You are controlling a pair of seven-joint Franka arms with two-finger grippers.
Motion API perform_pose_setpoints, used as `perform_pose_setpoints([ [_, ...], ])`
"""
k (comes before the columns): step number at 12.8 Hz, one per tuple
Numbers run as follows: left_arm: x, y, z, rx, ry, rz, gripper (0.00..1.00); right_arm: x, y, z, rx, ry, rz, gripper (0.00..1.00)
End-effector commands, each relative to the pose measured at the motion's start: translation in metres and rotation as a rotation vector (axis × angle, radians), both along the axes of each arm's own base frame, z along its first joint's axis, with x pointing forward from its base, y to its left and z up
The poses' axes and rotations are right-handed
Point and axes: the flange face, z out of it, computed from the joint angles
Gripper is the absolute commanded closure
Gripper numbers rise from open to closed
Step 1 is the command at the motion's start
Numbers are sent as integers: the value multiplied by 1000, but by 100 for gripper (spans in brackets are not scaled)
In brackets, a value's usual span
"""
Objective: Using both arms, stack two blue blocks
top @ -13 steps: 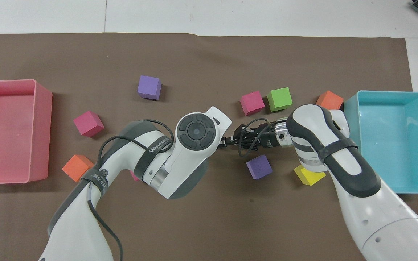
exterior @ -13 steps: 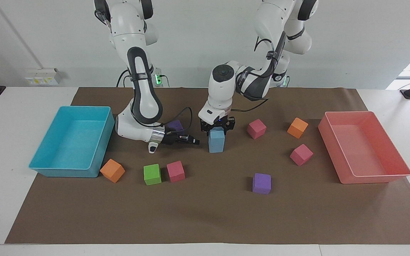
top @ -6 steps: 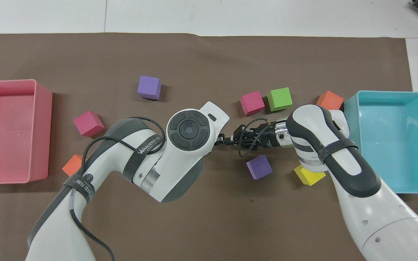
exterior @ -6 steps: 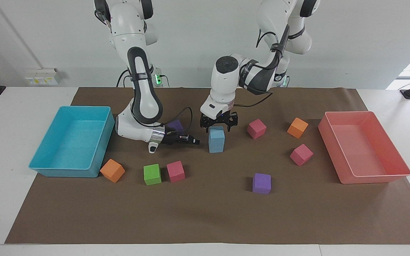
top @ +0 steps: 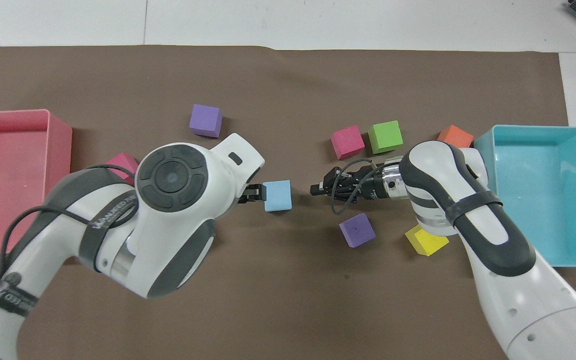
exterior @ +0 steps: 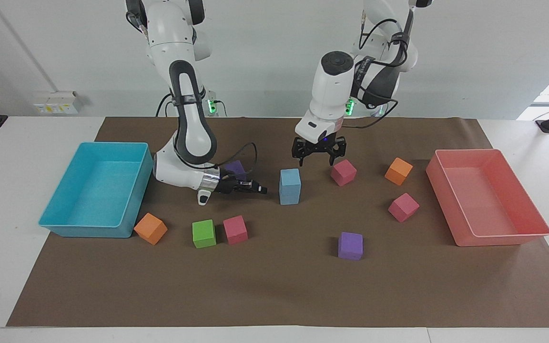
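Observation:
The two blue blocks stand stacked in the middle of the mat, the upper one [exterior: 290,178] squarely on the lower one [exterior: 289,196]. From overhead only the top one [top: 277,195] shows. My left gripper [exterior: 318,153] is open and empty, up in the air over the mat between the stack and a pink cube [exterior: 343,172]. From overhead its wrist hides most of it. My right gripper [exterior: 258,189] lies low and level beside the stack, toward the right arm's end, apart from it, with fingers together and empty. It also shows from overhead [top: 315,190].
A turquoise bin [exterior: 88,231] stands at the right arm's end, a pink bin [exterior: 503,238] at the left arm's end. Loose cubes lie around: orange [exterior: 150,228], green [exterior: 204,233], pink [exterior: 235,229], purple [exterior: 350,246], pink, orange [exterior: 398,171], pink [exterior: 403,207], purple [top: 357,230], yellow [top: 425,241].
My left gripper has let go of the upper blue block, risen, and drawn back toward the left arm's end. The stack stays standing. The right arm has hardly moved.

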Motion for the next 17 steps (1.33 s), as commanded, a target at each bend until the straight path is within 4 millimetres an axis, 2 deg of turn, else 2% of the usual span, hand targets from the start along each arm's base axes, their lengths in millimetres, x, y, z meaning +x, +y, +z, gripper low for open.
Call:
perform_pose_setpoints([
  [1, -16, 69, 24, 44, 21, -66, 0, 6, -15, 27, -48, -72, 37, 100],
  [2, -12, 85, 26, 51, 34, -80, 0, 10, -20, 32, -95, -98, 65, 100],
  [5, 3, 140, 50, 46, 3, -103, 0, 22, -30, 56, -301, -185, 160, 100],
  [6, 6, 153, 57, 48, 0, -113, 0, 24, -32, 65, -367, -204, 202, 97],
  [7, 9, 161, 66, 47, -10, -128, 0, 26, -35, 75, -438, -215, 237, 86],
  [9, 27, 190, 94, 41, -59, -127, 0, 26, -43, 93, -572, -231, 283, 64],
  [10, 34, 205, 101, 42, -55, -123, 0, 26, -48, 102, -627, -249, 314, 58],
  [11, 41, 217, 117, 39, -65, -128, 0, 25, -54, 109, -669, -266, 339, 52],
  [13, 52, 229, 141, 41, -28, -165, 0, 26, -75, 124, -745, -293, 368, 13],
  [14, 62, 229, 148, 34, 8, -163, 0, 25, -86, 132, -787, -303, 387, 0],
  [17, 83, 231, 160, 25, 29, -155, 0, 20, -119, 157, -914, -313, 442, 0],
])
